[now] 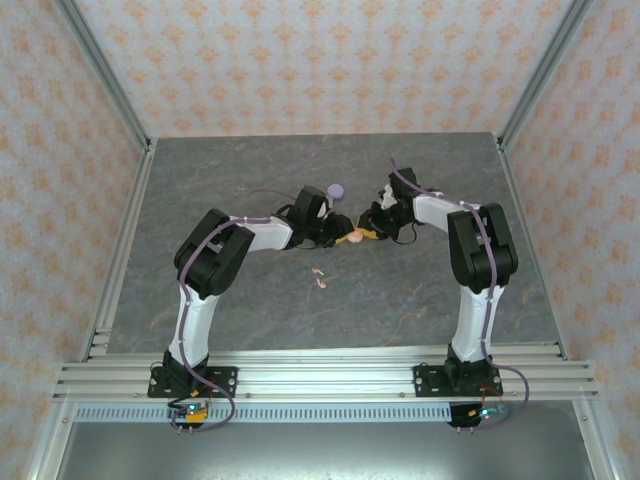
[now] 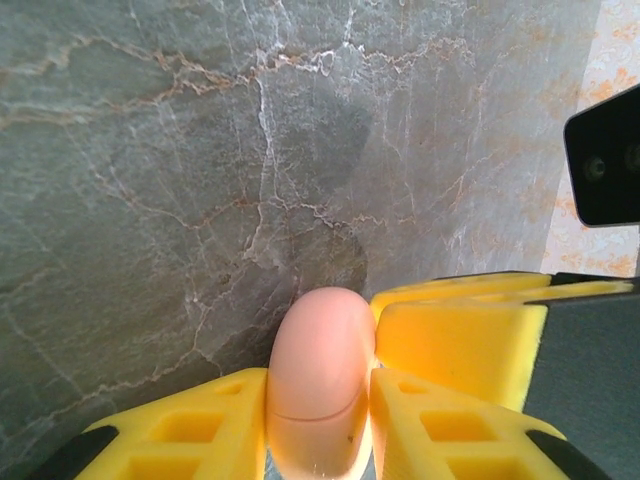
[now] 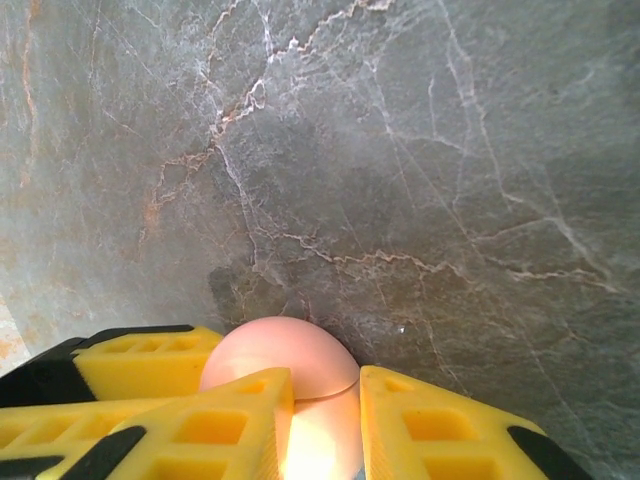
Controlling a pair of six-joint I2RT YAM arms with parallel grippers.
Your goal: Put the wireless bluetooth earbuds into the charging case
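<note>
A pale pink round charging case (image 1: pixel 352 238) is held above the middle of the table between both grippers. My left gripper (image 1: pixel 338 238) is shut on it from the left, and in the left wrist view the case (image 2: pixel 320 370) sits edge-on between the yellow fingers (image 2: pixel 430 425), its lid seam closed. My right gripper (image 1: pixel 368 233) is shut on the same case (image 3: pixel 285 360) from the right. Two tiny pale pink earbuds (image 1: pixel 321 277) lie on the table in front of the grippers.
A lilac round case (image 1: pixel 335 189) lies on the grey marbled table (image 1: pixel 250 310) just behind the grippers. Patterned walls close the back and both sides. The right arm's yellow finger (image 2: pixel 460 340) and black wrist camera (image 2: pixel 605 150) crowd the left wrist view.
</note>
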